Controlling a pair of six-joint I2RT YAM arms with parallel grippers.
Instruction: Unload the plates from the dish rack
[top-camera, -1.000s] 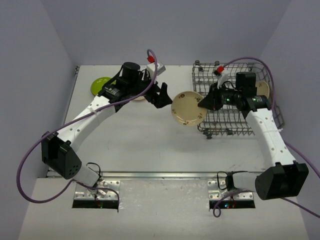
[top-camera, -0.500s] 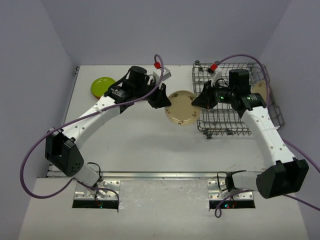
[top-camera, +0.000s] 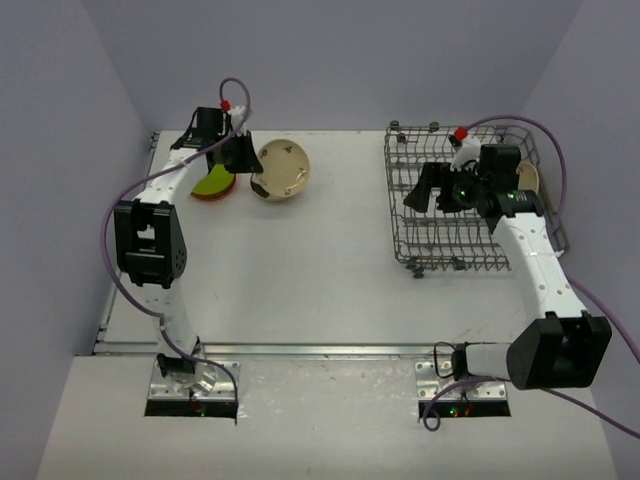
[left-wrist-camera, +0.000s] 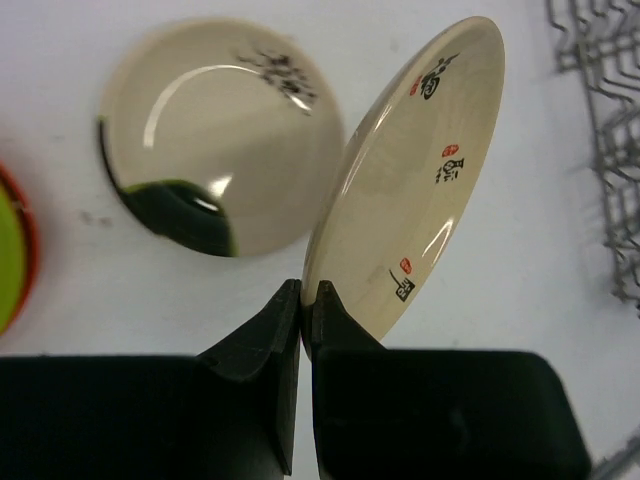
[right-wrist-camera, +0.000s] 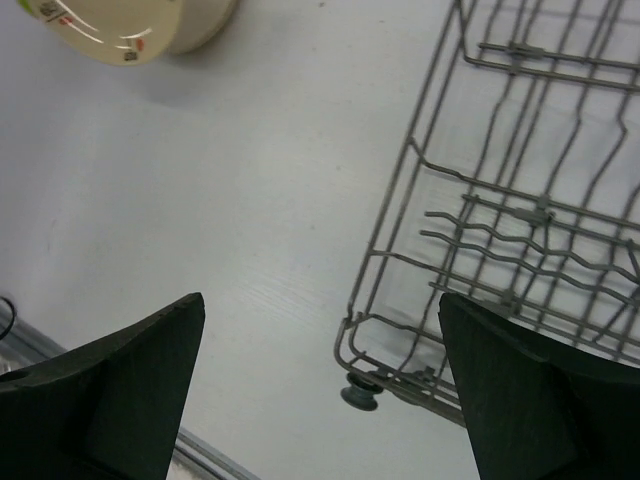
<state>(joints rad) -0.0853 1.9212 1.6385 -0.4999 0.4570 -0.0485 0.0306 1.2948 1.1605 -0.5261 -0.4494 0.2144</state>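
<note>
My left gripper (top-camera: 252, 172) is shut on the rim of a beige plate (left-wrist-camera: 420, 170), holding it tilted on edge at the back left of the table. In the top view this plate (top-camera: 284, 168) hangs just right of a lime green plate (top-camera: 212, 182) lying on an orange one. Another beige plate (left-wrist-camera: 220, 140) lies flat on the table under the held one. My right gripper (top-camera: 428, 192) is open and empty above the left part of the dish rack (top-camera: 400, 170). One beige plate (top-camera: 528, 178) stands in the rack's far right end.
In the right wrist view, the rack's wire wall and corner knob (right-wrist-camera: 360, 392) sit between the wide-apart fingers (right-wrist-camera: 120, 390). The side walls of the enclosure close in on the left and right. A metal rail runs along the table's near edge (top-camera: 320, 350).
The left arm has swung the beige plate from mid-table to the back left. The right gripper has let go of it, opened wide and drawn back over the rack.
</note>
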